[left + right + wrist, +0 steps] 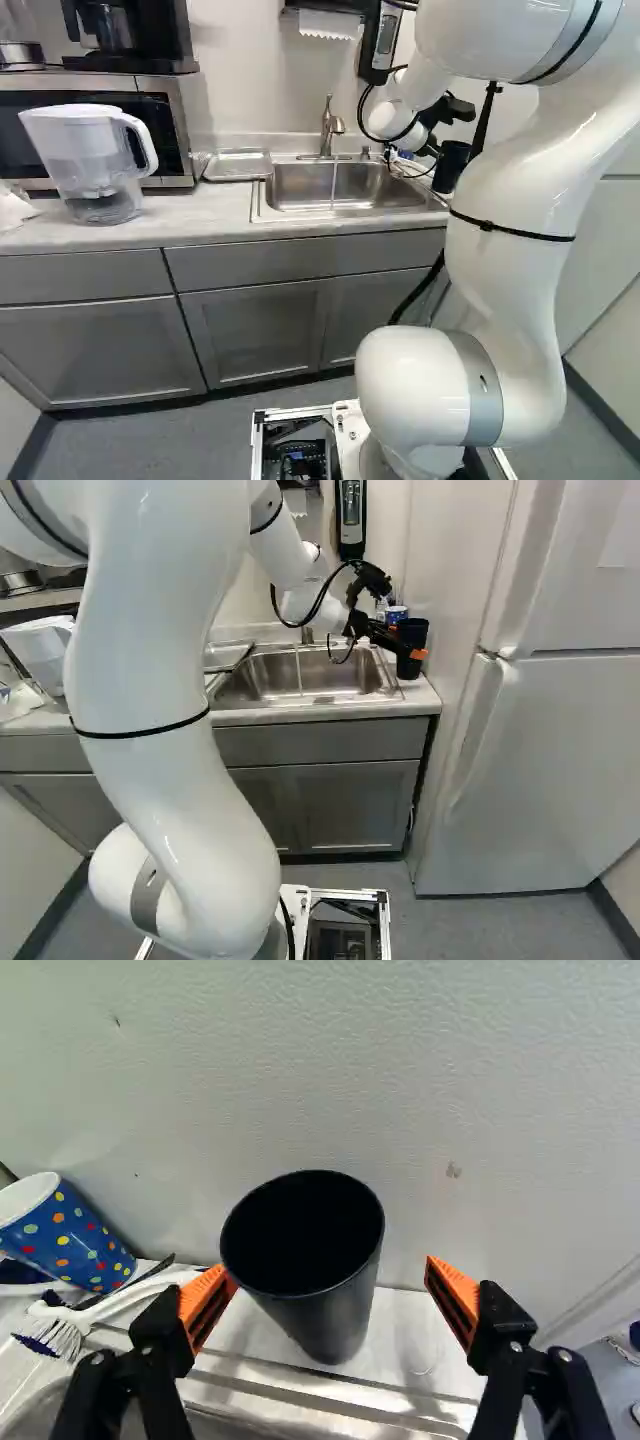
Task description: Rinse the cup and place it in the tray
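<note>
In the right base view my gripper (pixel 388 635) reaches over the counter to the right of the sink, beside a black cup (pixel 414 632). The wrist view shows my gripper (pixel 330 1282) open, with the black cup (pixel 345 1315) upright and empty between its spread fingers. One orange pad (pixel 205 1305) is close to the cup's side; whether it touches cannot be told. A clear gap separates the other pad (pixel 455 1295) from the cup. A metal tray (pixel 238 166) lies left of the sink (pixel 345 186) in the left base view.
A blue dotted cup (pixel 75 1238) leans near a white brush (pixel 120 1305), beside the black cup. The wall (pixel 480 1110) rises close behind. The faucet (pixel 329 128) stands behind the sink. A pitcher (pixel 90 160) is at the counter's left; a refrigerator (pixel 560 750) stands at the right.
</note>
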